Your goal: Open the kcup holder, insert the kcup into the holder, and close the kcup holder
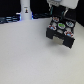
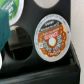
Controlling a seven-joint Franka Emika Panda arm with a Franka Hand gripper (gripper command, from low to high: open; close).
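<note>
You're right over the open kcup holder (image 2: 47, 70): an orange-and-brown lidded pod (image 2: 51, 38) fills one slot, its print reading DONUT SHOP. The green-topped kcup (image 2: 11, 10) sits at the wrist view's edge. End effector (image 1: 60, 6): grip state can't be told. White post (image 1: 25, 12) beyond the counter (image 1: 30, 55).

One empty round slot (image 2: 21, 36) beside a multicoloured-lidded pod (image 2: 50, 36).
</note>
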